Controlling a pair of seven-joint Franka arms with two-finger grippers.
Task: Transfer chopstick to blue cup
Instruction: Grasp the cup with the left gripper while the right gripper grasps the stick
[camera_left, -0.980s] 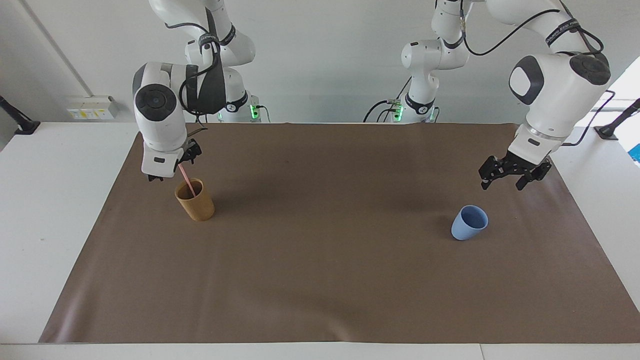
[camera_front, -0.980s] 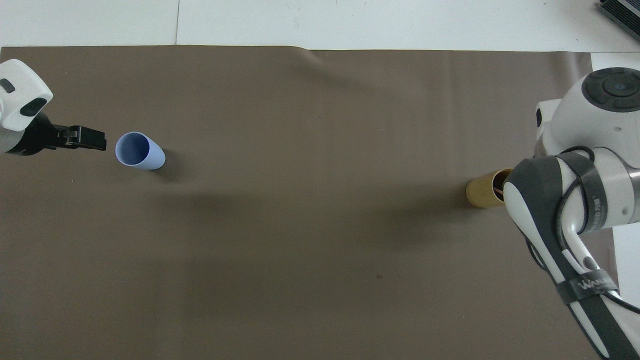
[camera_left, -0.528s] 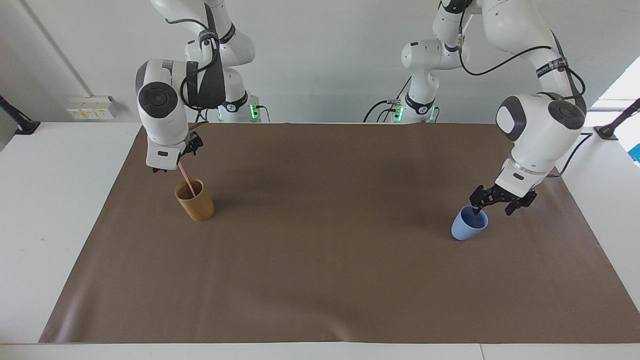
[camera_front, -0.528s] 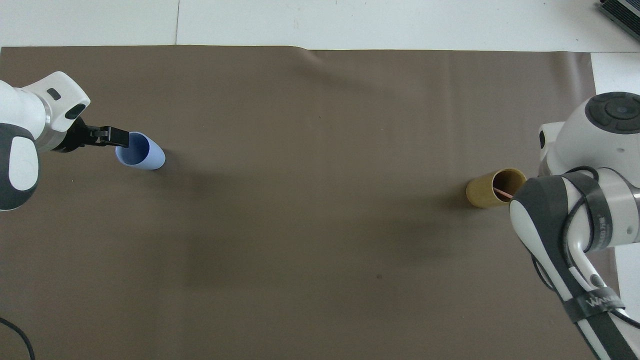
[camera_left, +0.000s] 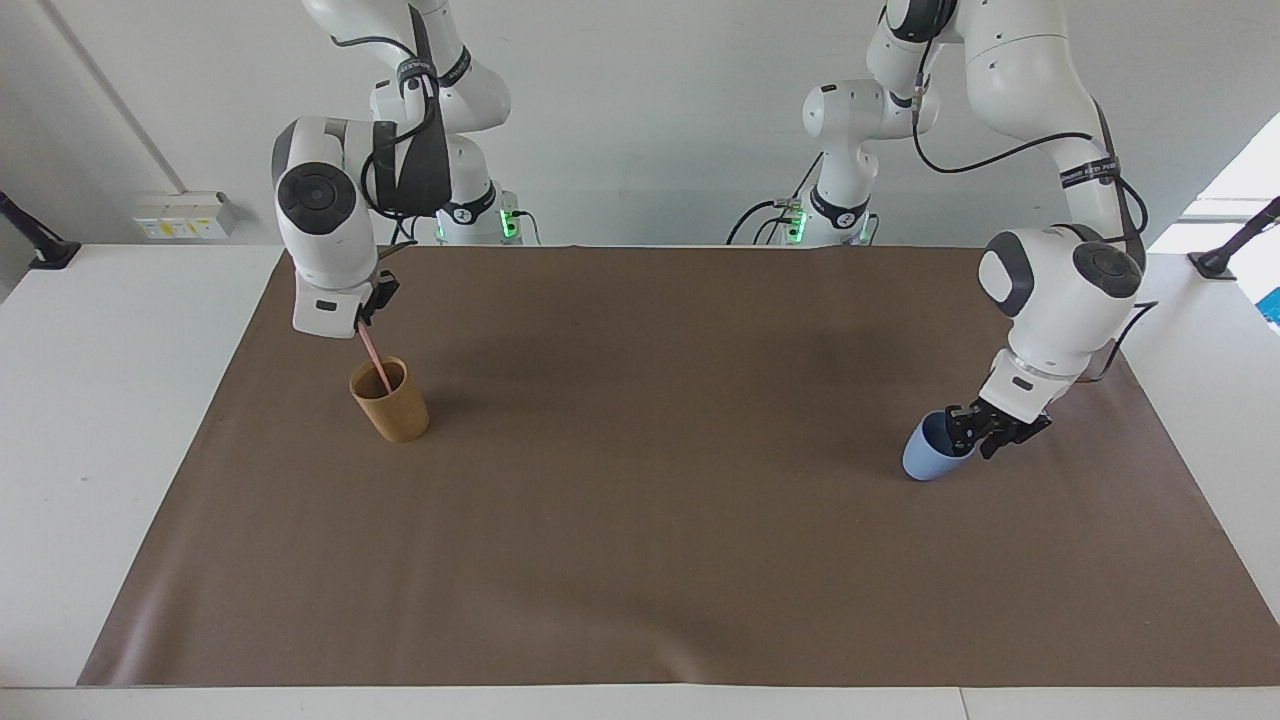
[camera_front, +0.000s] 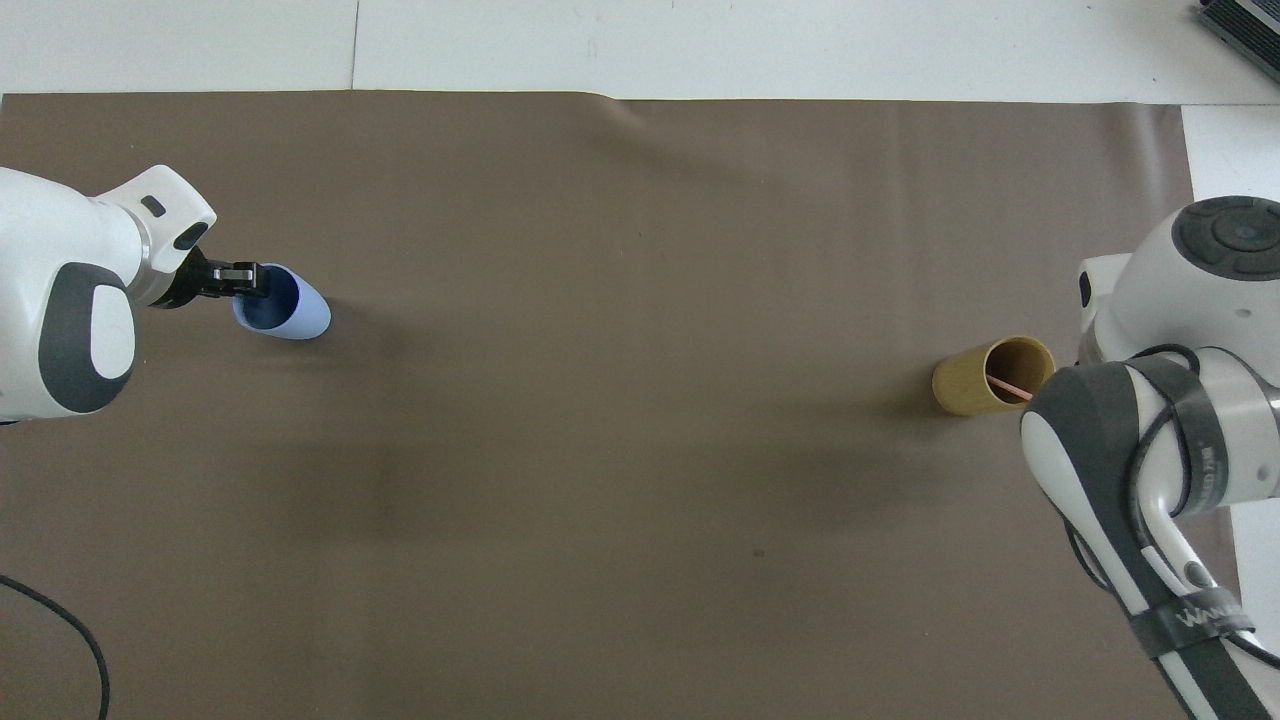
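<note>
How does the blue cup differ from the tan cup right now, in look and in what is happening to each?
The blue cup is light blue and tapers toward its base; the tan cup is brown, taller and straight-sided. The tan cup holds the chopstick, gripped at its top by the right gripper; the blue cup holds no stick, and the left gripper is closed on its rim. Both stand upright on the brown mat.

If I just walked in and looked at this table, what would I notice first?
You'd spot two small cups far apart on the brown mat. At the right arm's end, the right gripper pinches the top of a pink chopstick standing in a tan cup. At the left arm's end, the left gripper grips the rim of the blue cup.
</note>
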